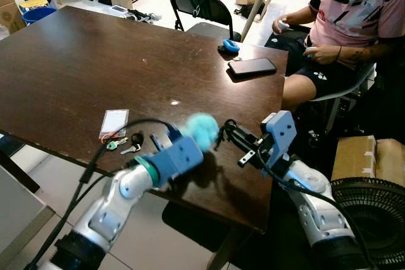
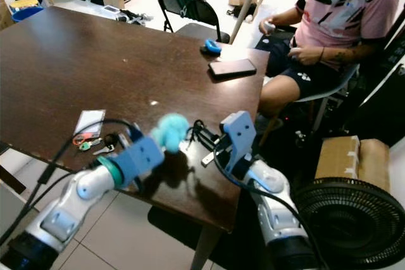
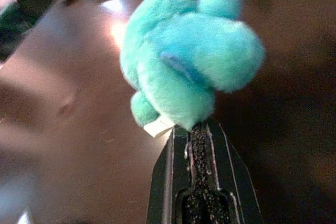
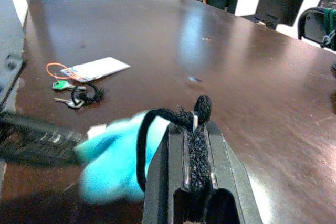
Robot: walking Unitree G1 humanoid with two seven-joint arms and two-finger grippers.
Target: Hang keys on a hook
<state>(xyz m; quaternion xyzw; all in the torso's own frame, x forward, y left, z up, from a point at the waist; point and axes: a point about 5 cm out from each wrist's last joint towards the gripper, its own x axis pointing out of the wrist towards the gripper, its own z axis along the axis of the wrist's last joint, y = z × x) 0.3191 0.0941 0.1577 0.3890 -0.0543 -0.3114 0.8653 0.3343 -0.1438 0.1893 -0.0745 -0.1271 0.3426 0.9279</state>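
Note:
A fluffy teal plush charm hangs over the near edge of the dark wooden table. My left gripper is shut on the plush's lower side, where a white tag sticks out. From the right, my right gripper is shut on the charm's black cord loop. A bunch of keys lies on the table to the left of both grippers, with a green key, a silver key, an orange ring and a clear card tag.
A black phone and a blue object lie near the table's far right edge. A person sits beyond that corner. A black chair stands behind the table. A floor fan and a cardboard box are at my right.

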